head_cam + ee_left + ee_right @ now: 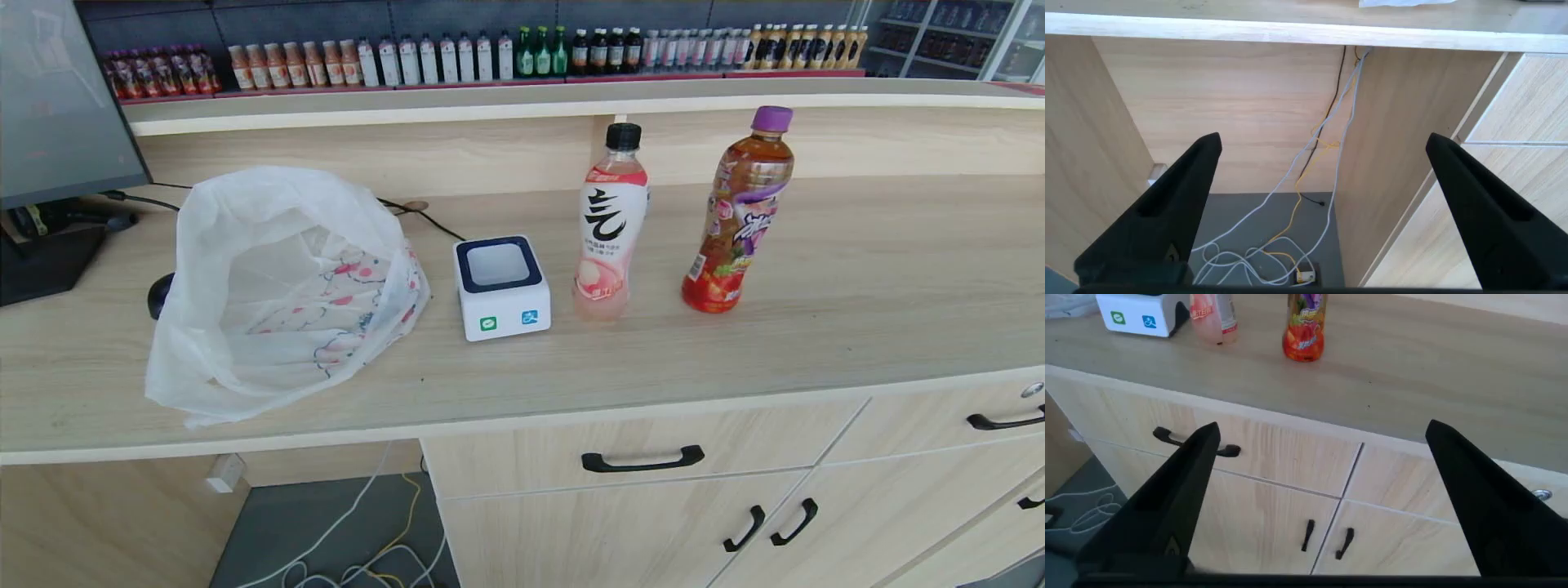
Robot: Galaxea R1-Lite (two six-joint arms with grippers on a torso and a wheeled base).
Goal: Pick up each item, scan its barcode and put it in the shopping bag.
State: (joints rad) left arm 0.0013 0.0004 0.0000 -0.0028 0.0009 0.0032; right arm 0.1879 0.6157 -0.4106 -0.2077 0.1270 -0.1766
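I have both grippers spread wide and empty, low in front of the wooden counter (pixel 857 278): left gripper (pixel 1319 220) facing the cables (pixel 1259 214) beneath it, right gripper (pixel 1323 506) facing the cabinet doors (pixel 1282 498). Above and beyond the left one lies the open white shopping bag (pixel 277 286). Above and beyond the right stand the purple-capped tea bottle (pixel 739 212), the pink black-capped bottle (pixel 612 224) and the white scanner box (pixel 500 287).

Open counter (pixel 882 269) lies right of the tea bottle (pixel 739 212). A narrow gap parts that bottle from the pink bottle (pixel 611 224), which stands near the scanner (pixel 500 287). The shopping bag (pixel 277 286) gapes toward me; a raised ledge (pixel 490 102) walls the far side. My left gripper (pixel 1323 140) faces the kneehole below, cables (pixel 1349 82) hanging there.
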